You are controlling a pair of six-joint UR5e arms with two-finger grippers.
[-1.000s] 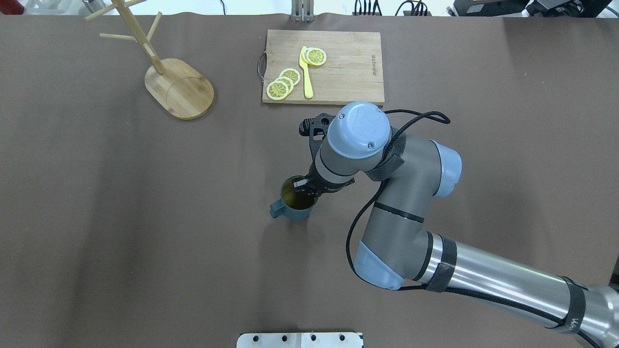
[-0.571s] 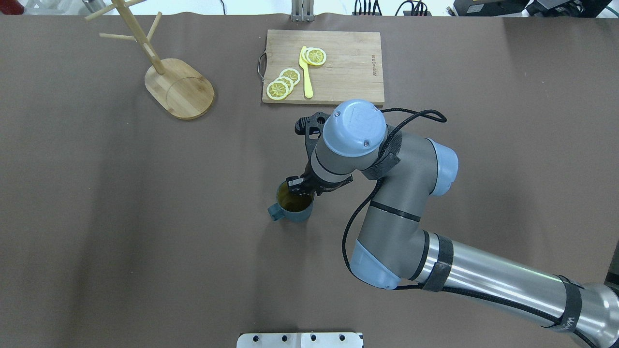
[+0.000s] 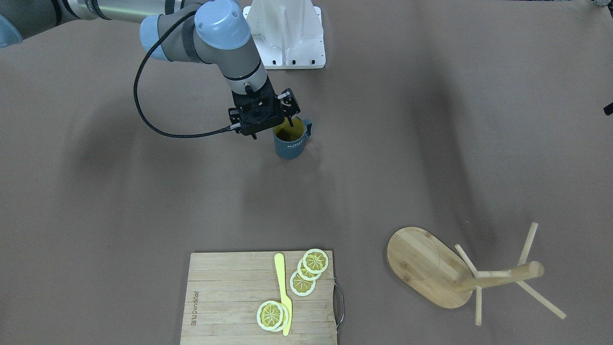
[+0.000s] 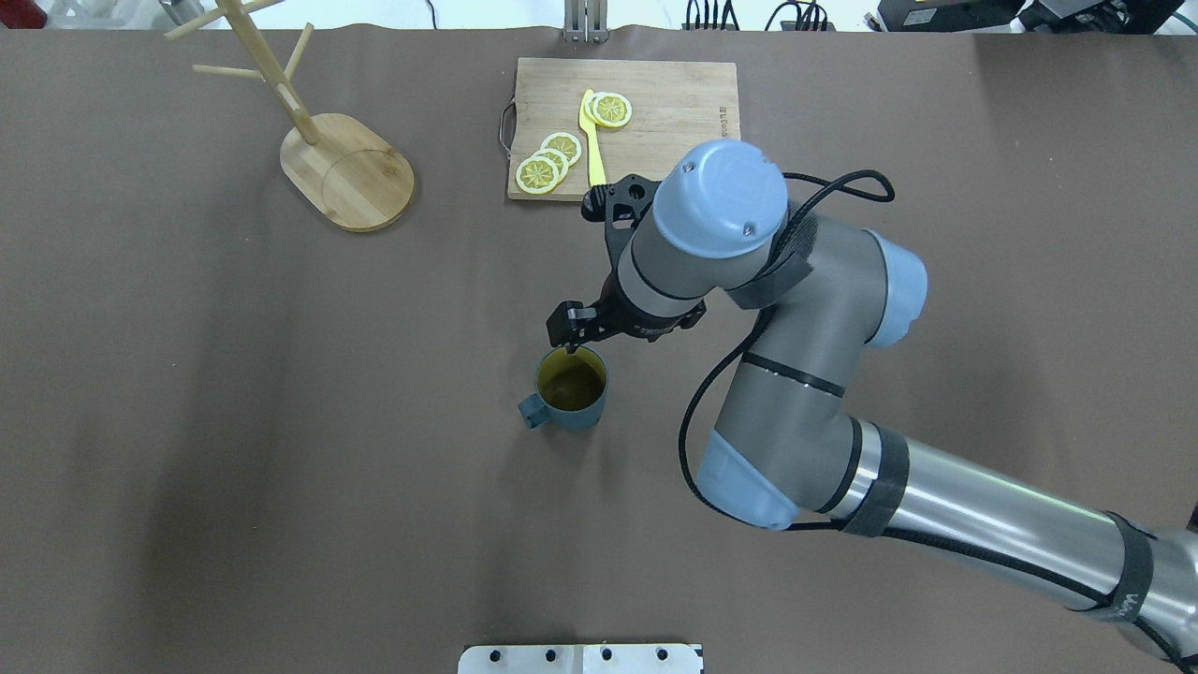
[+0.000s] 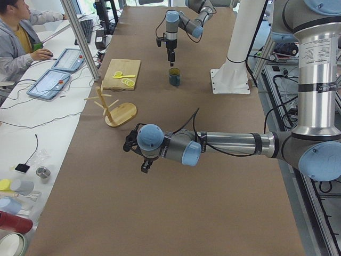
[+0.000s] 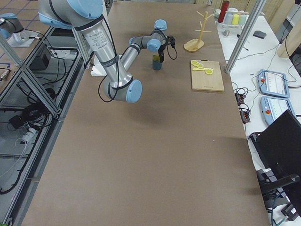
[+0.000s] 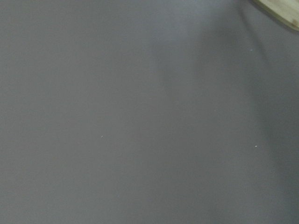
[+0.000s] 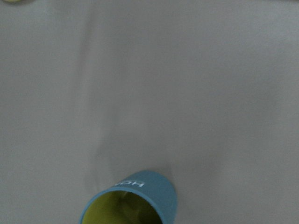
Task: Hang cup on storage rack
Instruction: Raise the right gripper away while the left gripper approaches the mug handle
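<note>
The cup (image 4: pixel 571 388) stands upright on the brown table (image 4: pixel 234 421), a little left of centre in the overhead view. Its yellow inside faces up and its handle points to the lower left. In the right wrist view only its rim and part of the white lettering show at the bottom edge.

The right gripper (image 3: pixel 271 130) hangs just above the cup's rim on the side towards the top of the overhead frame. It is clear of the cup, and the left-end side view shows a gap between them. Its fingers look spread apart and hold nothing, though the wrist hides part of them.

The storage rack (image 4: pixel 346 173) stands at the upper left of the overhead view, well apart from the cup, with its pegs bare.

At top centre lies a wooden cutting board (image 4: pixel 674 103) with lemon slices (image 4: pixel 547 159) and a yellow knife (image 4: pixel 591 140) on it.

The left gripper (image 5: pixel 144 162) shows only in the left-end side view, high over the table near the rack. I cannot tell whether it is open or closed. Its wrist camera shows bare table and a corner of the rack's base at the upper right.
</note>
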